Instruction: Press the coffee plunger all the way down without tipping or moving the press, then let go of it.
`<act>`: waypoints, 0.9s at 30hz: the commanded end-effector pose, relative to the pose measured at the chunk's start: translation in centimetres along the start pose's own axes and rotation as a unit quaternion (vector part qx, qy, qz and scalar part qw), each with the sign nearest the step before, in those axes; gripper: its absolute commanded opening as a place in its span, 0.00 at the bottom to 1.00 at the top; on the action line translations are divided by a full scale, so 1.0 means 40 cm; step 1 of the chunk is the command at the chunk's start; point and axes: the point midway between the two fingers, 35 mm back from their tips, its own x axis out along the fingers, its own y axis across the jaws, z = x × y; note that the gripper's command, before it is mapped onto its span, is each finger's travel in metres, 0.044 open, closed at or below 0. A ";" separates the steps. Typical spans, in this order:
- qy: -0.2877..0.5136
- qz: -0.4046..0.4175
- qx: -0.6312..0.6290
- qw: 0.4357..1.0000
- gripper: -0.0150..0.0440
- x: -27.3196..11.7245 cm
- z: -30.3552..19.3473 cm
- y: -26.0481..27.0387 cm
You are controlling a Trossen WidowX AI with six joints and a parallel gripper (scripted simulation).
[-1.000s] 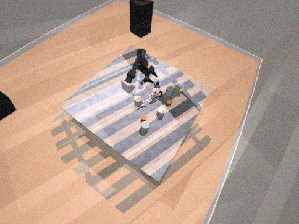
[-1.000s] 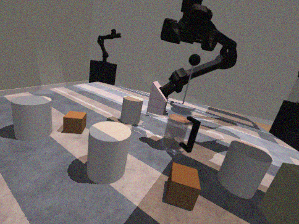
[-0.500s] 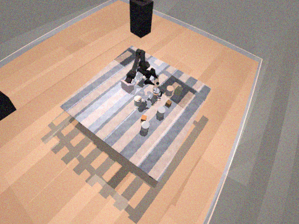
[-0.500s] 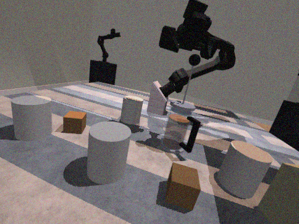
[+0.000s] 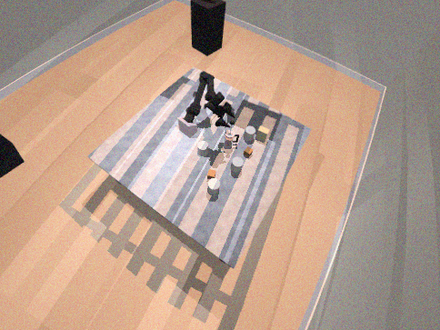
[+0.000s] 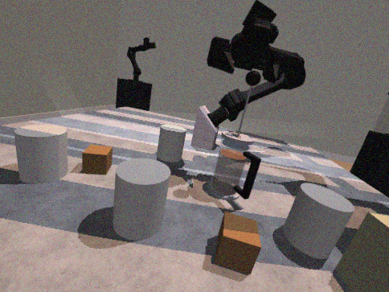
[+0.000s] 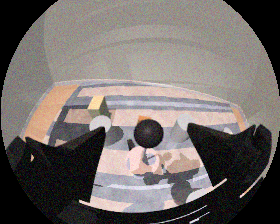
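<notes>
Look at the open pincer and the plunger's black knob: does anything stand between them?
Nothing visible does. In the wrist view the knob sits in the open gap of the pincer, with only air around it. The cylinders and blocks stand lower, around the press.

We see the claw (image 7: 145,153) above the plunger knob (image 7: 149,133), with one finger at each side of it. The press (image 6: 230,174) stands below, on the mat (image 5: 150,177), among cylinders and blocks.
</notes>
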 end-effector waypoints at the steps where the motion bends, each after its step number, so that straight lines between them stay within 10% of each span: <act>1: -0.002 -0.001 0.003 1.000 1.00 0.010 0.000 0.000; 14: -0.002 -0.001 0.003 1.000 0.51 0.012 0.000 0.000; 27: -0.002 -0.001 0.003 1.000 0.46 0.014 -0.003 -0.001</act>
